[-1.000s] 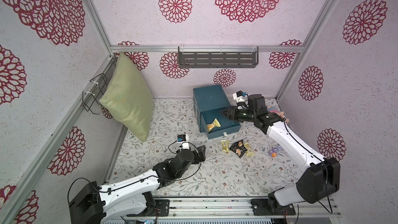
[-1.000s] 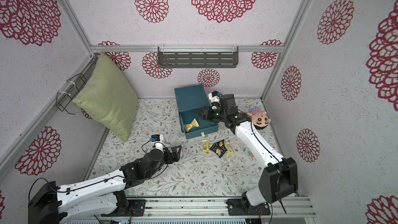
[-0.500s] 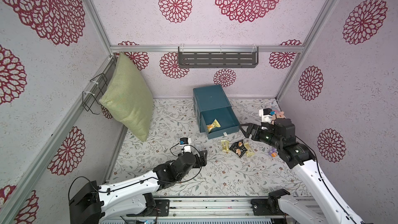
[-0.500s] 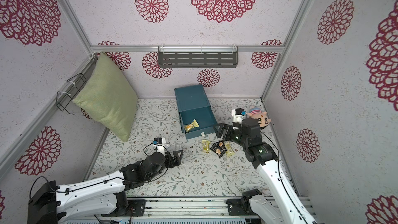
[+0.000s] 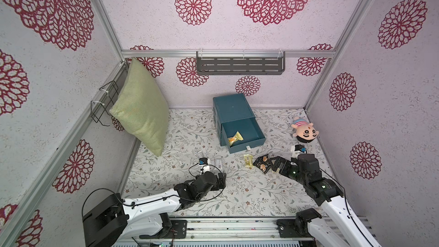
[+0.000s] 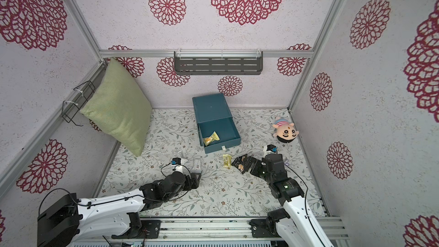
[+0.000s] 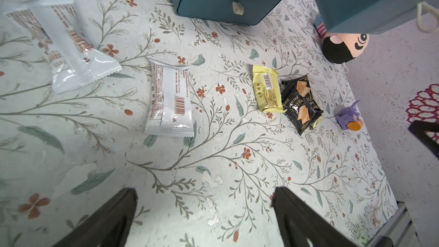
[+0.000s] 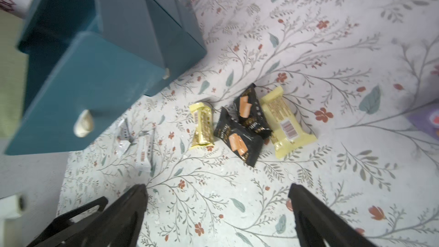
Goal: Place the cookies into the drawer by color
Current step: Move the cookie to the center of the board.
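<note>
Moved since a second ago: right arm, then reaching over the pulled-out top drawer, now drawn back toward its own base, with the right claw (image 5: 273, 163) well above the floral-printed counter (image 5: 237, 193); left arm shifted only slightly. Item 1, dark teal chest of three stacked drawers (image 5: 231, 105): stands at the back middle of the counter, top drawer (image 5: 248, 144) pulled out, the two below pushed in. Item 2, bright yellow wrapped cookie packet (image 5: 234, 138): lies inside the top drawer, toward its front. Item 3, cluster on the counter just in front of the chest: small yellow foil packet (image 8: 202, 127); two black packets with tan cookie pictures (image 8: 237, 139), overlapping each other; pale yellow packet (image 8: 288, 127), touching the black ones on the side away from the small yellow one. Item 4, two white printed packets (image 7: 169, 98): flat on the counter, apart from the cluster, ahead of the left claw (image 7: 203, 189). Right claw: fingers spread wide, nothing between them, tips well above the counter, short of the black packets. Left claw: fingers spread wide, empty, above the counter. Sundries: green square pillow (image 5: 142, 108) leaning on the wall at the left arm's side; plush doll with black hair (image 5: 305, 131) by the opposite wall; small purple toy (image 7: 349, 117) on the counter near the cluster.
</note>
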Action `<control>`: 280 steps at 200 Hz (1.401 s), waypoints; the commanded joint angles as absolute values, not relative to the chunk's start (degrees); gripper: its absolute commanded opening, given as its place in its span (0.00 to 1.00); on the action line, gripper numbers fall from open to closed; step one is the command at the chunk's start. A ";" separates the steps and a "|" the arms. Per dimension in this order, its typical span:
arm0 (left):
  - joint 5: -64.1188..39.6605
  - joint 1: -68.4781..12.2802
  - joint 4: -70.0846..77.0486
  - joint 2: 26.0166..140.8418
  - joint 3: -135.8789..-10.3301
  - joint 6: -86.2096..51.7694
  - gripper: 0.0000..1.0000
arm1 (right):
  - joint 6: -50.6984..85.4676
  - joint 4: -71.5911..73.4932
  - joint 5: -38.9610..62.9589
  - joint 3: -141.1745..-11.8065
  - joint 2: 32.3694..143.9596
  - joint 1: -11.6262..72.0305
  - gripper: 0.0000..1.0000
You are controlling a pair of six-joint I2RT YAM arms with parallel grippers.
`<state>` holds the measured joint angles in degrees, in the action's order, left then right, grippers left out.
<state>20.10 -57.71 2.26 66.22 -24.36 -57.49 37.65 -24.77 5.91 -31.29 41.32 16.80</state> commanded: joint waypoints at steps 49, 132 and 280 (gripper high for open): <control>20.97 -56.48 3.77 60.69 -22.02 -58.79 0.98 | 37.42 -9.02 10.60 -29.03 57.55 5.13 0.73; 22.69 -55.14 1.66 55.88 -19.98 -58.84 0.97 | 29.70 -5.39 9.75 -39.19 76.23 1.66 0.69; 20.34 -54.84 6.85 59.49 -20.22 -57.59 0.97 | 29.87 -6.95 26.04 -26.59 67.85 7.86 0.67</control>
<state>21.08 -55.44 4.38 58.65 -20.49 -58.54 28.01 -5.37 22.35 -29.98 75.31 5.23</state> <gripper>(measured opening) 0.974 0.675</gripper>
